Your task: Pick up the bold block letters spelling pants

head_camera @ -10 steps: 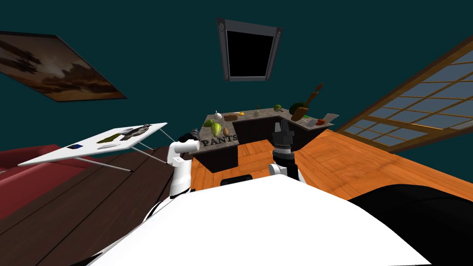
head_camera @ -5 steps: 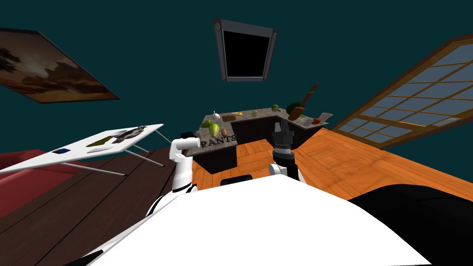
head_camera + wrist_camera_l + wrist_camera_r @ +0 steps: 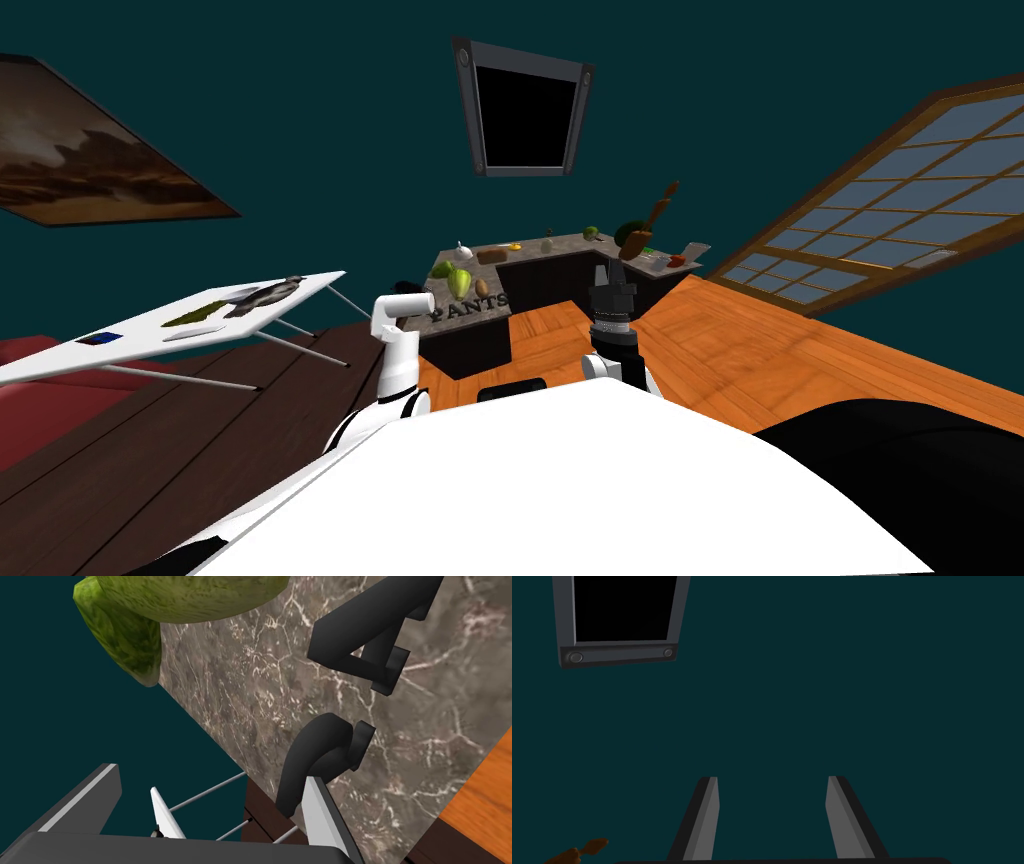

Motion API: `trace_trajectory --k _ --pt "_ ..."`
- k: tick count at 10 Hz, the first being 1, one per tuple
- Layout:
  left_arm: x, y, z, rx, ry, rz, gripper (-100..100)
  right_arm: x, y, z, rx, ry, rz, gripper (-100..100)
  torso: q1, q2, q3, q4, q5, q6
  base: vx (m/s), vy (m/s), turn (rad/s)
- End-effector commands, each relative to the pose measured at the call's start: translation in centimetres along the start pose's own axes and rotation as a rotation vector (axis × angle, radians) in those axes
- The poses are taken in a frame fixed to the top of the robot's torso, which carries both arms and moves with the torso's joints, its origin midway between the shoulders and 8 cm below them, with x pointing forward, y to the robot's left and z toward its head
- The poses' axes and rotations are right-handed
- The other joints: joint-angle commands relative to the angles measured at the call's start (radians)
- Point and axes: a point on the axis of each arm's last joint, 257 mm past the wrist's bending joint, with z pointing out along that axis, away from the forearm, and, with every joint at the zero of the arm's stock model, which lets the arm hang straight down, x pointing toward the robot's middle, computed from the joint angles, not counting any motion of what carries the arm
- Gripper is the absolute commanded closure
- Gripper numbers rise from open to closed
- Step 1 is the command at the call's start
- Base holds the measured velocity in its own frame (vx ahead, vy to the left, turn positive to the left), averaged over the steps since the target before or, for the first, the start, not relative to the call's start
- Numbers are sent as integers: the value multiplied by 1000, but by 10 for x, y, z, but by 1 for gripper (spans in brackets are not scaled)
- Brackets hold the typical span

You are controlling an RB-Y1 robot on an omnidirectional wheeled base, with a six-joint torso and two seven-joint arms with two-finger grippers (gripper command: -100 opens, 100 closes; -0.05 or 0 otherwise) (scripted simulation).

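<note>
Your left end effector (image 3: 232,784) had lifted a bit, and it hung right beside the P (image 3: 320,751) of the block letters (image 3: 468,300), which lay on the stone surface (image 3: 240,701) at your 11 o'clock. It was wide open and held nothing, so grabbing looked next.

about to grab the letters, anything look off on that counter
A green vegetable seems to jut past the edge of the counter, beside the letters; it may just be the angle. The letters lie flat and in order. Nothing looks spilled or broken.
</note>
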Motion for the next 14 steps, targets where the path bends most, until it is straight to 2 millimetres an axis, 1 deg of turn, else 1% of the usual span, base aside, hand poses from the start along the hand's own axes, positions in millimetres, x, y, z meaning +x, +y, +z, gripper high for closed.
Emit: trace_trajectory --k 1,4,5,6,7,8,9,10,11,12,13,14 --pt "4 11 5 -66 0 -10 -100 0 0 0 0 0 0 0 0 0 0 0 0 0 29 -16 -73" --pt "5 31 7 -171 -4 -17 -100 0 0 0 0 0 0 0 0 -1 -1 0 0 0 30 -13 -62" --pt "9 37 10 -215 2 -24 -100 0 0 0 0 0 0 0 0 -1 -1 0 0 0 37 -20 -74" --pt "8 44 8 -242 -2 -24 -100 0 0 0 0 0 0 0 -1 -2 -1 0 0 0 30 -14 -45" --pt "13 50 9 -288 5 -29 -100 0 0 0 0 0 0 0 0 -1 -1 0 0 0 40 -10 -78" --pt "13 56 8 -313 2 -29 -100 0 0 0 0 0 0 0 0 -2 -1 0 0 0 38 -12 -37" --pt "18 61 8 -356 10 -33 -100 0 0 0 0 0 0 0 0 -1 -1 0 0 0 57 -11 -72" --pt "17 68 6 -381 7 -33 -100 0 0 0 0 0 0 0 0 -3 -1 0 0 0 45 -8 -42" --pt "23 74 5 -427 16 -36 -100 0 0 0 0 0 0 0 0 -2 -1 -1 0 0 40 -9 -68" --pt "22 79 2 -448 13 -35 -100 0 0 0 0 0 0 0 0 -2 -1 0 0 0 39 -7 -36" --pt "28 86 0 -497 23 -37 -100 0 0 0 0 0 0 0 0 -2 -1 0 0 0 59 -10 -66" --pt "28 90 -2 -513 21 -36 -100 0 0 0 0 0 0 0 0 -2 -1 -1 0 0 53 -7 -40"
